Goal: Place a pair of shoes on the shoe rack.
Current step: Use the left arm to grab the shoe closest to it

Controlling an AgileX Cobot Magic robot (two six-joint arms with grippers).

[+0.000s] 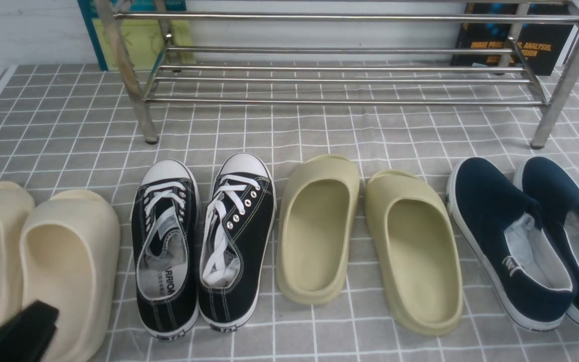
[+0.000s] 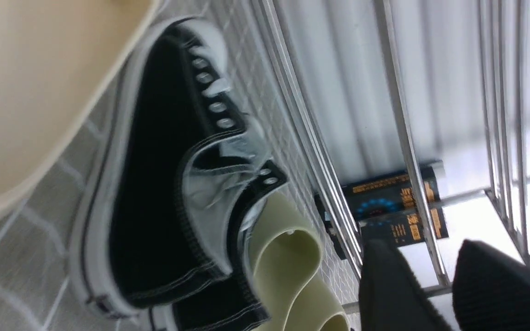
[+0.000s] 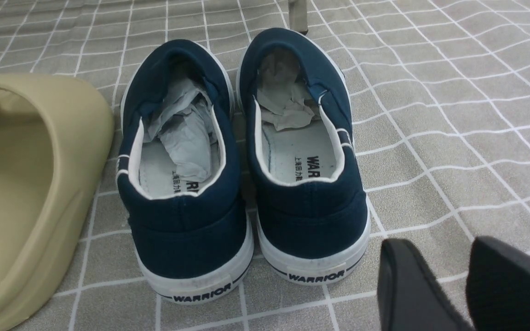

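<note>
Shiny metal shoe rack [image 1: 340,18], matt canvas sneakers [image 1: 250,221]

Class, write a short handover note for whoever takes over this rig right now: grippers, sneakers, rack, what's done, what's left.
Left gripper: open, empty, near the black sneakers.
Right gripper: open, empty, near the navy slip-ons.
Sneakers: side by side on the cloth, toes toward the shoe rack.
Done: nothing grasped.
Left: lift both sneakers onto the rack.
</note>
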